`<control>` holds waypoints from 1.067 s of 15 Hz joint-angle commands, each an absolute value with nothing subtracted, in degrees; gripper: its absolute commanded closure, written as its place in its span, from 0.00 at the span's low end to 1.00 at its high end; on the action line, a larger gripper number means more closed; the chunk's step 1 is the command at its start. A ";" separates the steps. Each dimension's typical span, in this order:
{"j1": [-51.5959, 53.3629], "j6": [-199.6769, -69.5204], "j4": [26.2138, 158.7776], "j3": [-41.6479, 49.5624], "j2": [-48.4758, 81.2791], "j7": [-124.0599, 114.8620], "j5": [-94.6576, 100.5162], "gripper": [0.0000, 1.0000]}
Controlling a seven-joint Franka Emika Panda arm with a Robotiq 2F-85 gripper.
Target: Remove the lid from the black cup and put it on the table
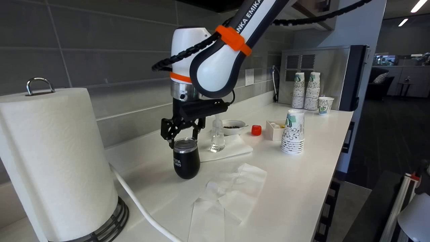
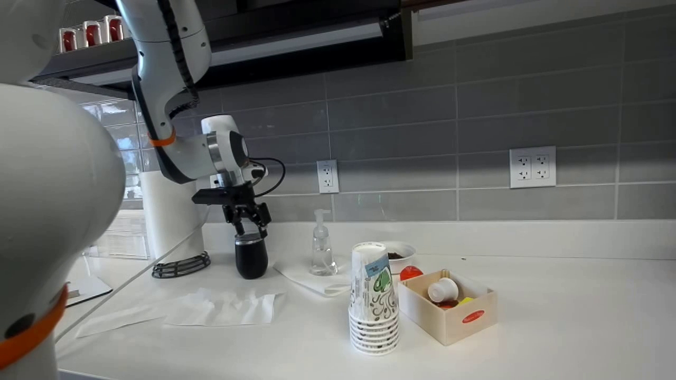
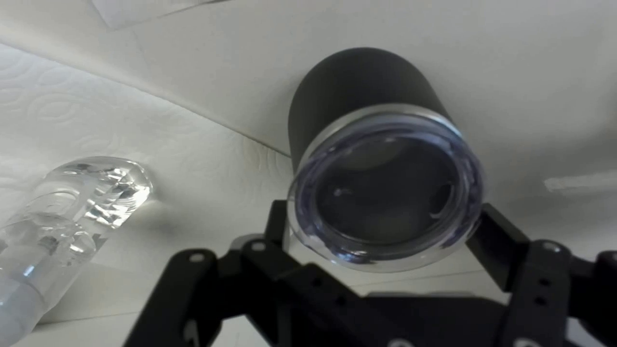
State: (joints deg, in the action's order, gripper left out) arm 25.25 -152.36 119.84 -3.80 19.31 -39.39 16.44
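Observation:
The black cup stands upright on the white table, and it shows in both exterior views. In the wrist view the cup lies beneath the clear round lid, which covers its mouth. The lid also shows at the cup's top in an exterior view. My gripper points down over the cup, with its black fingers wide apart on opposite sides of the lid's rim. Its fingertips look very near or touching the rim. I cannot tell whether they press on it.
A clear pump bottle stands beside the cup on a folded paper towel. Crumpled towels lie in front. A paper towel roll stands near the cup. Stacked paper cups and a wooden box stand farther along.

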 commanded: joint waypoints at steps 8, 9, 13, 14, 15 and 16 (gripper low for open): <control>24.82 -145.64 120.30 -5.93 14.78 -39.44 15.70 0.34; 24.96 -145.00 120.92 -5.89 14.01 -40.06 16.29 0.34; 24.41 -145.57 125.28 -5.35 10.32 -44.15 17.93 0.34; 24.04 -145.96 126.44 -5.30 9.40 -45.29 18.04 0.34; 23.50 -146.31 127.79 -5.36 8.42 -46.10 17.92 0.34; 22.89 -146.91 129.38 -5.35 7.43 -47.22 17.82 0.34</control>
